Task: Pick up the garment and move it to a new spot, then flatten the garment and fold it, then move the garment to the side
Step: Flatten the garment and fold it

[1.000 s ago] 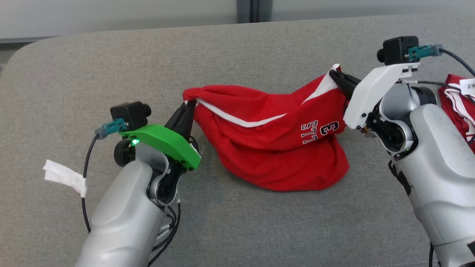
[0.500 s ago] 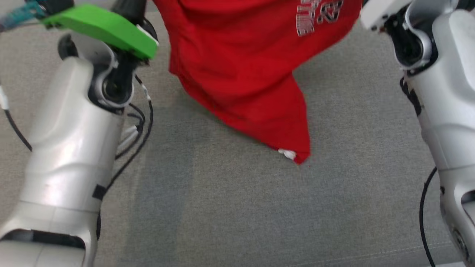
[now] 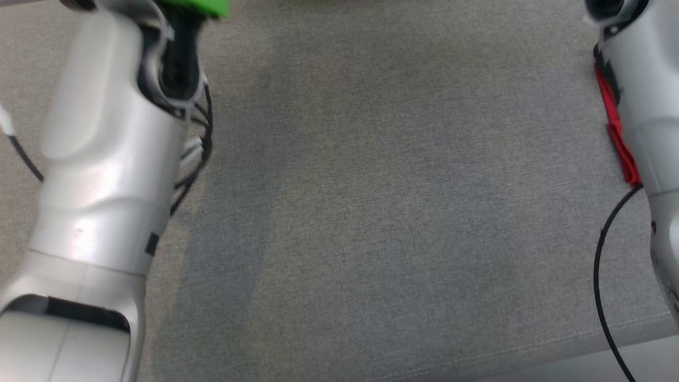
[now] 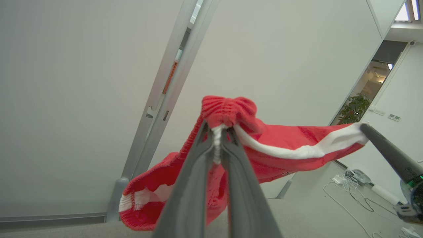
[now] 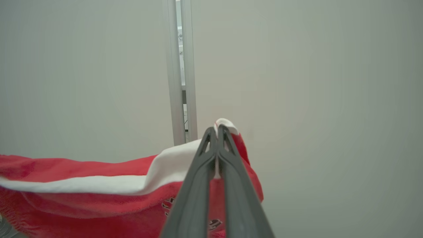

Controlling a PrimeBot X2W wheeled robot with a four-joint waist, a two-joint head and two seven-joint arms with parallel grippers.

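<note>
red white-banded knit garment point(image 4: 284, 145): hung aloft, stretched
left gripper point(image 4: 216, 128): clamped on bunched edge
right gripper point(image 5: 217, 129): pinched on band
grey woven surface point(image 3: 371, 212): to be reached level, taut

Soft, even indoor light is cast throughout. In the head view, motion blur is smeared over the left forearm point(image 3: 101, 159) and the grey cushion point(image 3: 398, 212), where a faint darker shadow band is laid beside that arm; a dull sheen is seen on its shell. In the wrist views the red garment point(image 4: 281, 145) is rendered fairly sharply, while ceiling lights point(image 4: 404, 11) are blown out in the left wrist view's upper right corner.
</note>
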